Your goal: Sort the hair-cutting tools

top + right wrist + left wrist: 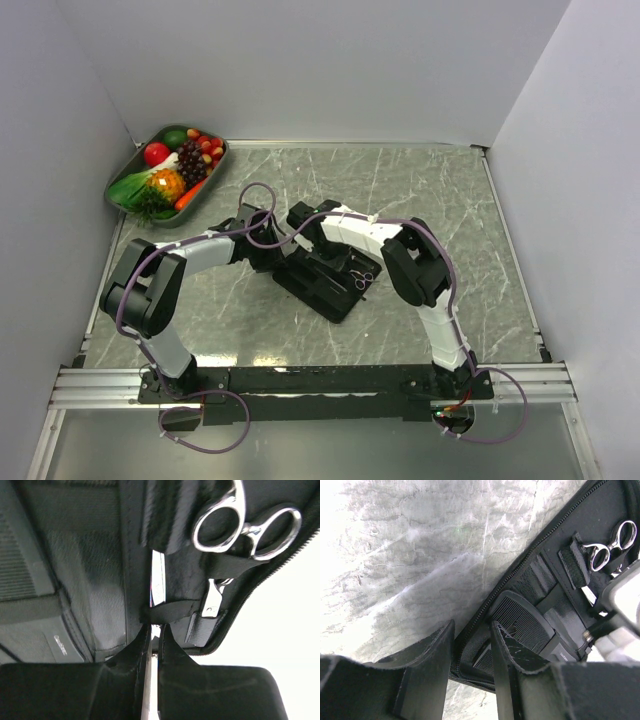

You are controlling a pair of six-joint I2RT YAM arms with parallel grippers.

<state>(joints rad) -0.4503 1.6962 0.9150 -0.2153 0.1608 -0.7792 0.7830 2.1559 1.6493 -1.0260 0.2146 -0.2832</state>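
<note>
Two arms: both reach in over an open black pouch (325,297) mid-worktop (440,190); wrists nearly meet above it.
Left end effector (472,630): fingers apart, modest gap. Pouch's zip edge runs through the gap; can't tell if either finger touches it.
Right end effector (154,630): fingers almost together, pinched on a thin silver blade (157,577).
Silver blade: runs from betw. the fingers up under a black elastic strap (172,611) on the pouch's inner panel. Its far end is hidden, so can't tell what tool it belongs to.
Scissors (248,529): silver, ring handles, lying inside pouch on the zip side, just beside the blade. Held under a 2nd dark band, w/ a short silver tip showing below it.
Comb (522,622): black, fine teeth, lying in the pouch's other half, near the left end effector's fingers, partly under a flat black band.
Pouch: unzipped, lying flat & skewed to the worktop edges.
Worktop: grey marble look, pale walls on 3 sides.
Tray (226,152): grey, far-left corner, well apart from pouch. Holds toy fruit & veg: tomato, grapes, orange, carrot, greens.
</note>
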